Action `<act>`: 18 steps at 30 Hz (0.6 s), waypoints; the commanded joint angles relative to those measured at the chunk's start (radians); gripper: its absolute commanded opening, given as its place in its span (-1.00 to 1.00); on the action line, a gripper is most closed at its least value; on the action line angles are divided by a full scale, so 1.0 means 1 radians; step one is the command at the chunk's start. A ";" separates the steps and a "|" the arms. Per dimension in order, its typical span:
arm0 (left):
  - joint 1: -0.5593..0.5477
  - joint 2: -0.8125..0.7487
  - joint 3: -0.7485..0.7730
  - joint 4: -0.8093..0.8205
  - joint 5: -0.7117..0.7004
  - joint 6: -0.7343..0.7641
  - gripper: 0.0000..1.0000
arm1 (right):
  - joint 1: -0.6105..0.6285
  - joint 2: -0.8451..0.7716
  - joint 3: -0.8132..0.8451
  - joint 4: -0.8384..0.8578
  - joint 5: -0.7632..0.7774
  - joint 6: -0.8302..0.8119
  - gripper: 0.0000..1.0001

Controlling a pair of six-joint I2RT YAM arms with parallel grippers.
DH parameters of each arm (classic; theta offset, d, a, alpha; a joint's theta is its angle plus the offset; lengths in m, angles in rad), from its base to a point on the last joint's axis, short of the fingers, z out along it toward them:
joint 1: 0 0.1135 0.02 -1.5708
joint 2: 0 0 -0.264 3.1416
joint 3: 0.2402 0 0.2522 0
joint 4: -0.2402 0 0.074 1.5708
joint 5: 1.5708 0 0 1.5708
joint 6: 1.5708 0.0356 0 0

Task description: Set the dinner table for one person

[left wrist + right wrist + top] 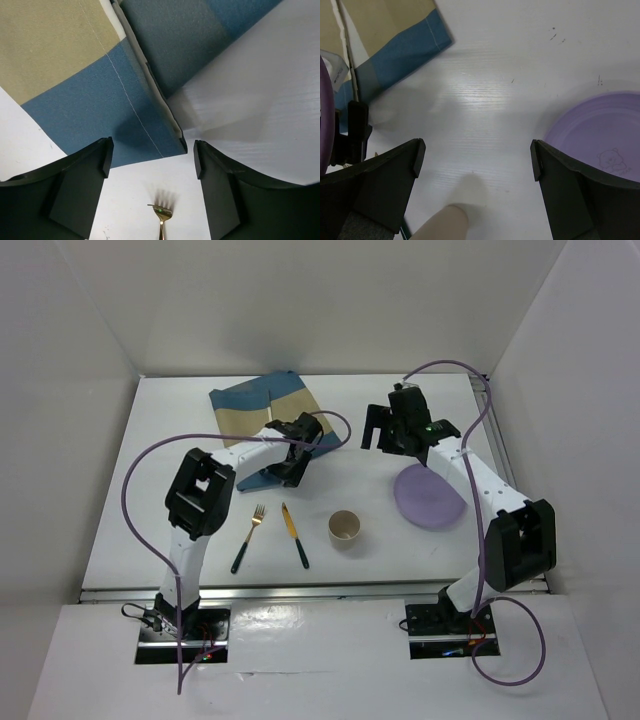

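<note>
Left gripper [152,159] and right gripper [477,160] both gape wide, empty. Placemat [85,85] on the dinner table [150,500] looks limp and light; I'd pinch its near corner.

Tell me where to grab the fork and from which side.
I'd grip the fork by its dark handle, from straight above, jaws across its width: it lies flat on the table, tines pointing away, with the knife close on its right.

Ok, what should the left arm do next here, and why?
Probably lower the left tool and close on the near corner of the placemat: the jaws stand open over that corner, the placemat lies folded at the far side, and the fork, knife, cup and plate wait nearer.
</note>
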 commanded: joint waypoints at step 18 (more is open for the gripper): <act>-0.009 0.010 0.025 -0.042 -0.153 -0.099 -0.44 | -0.008 0.015 -0.035 0.081 -0.101 -0.011 1.00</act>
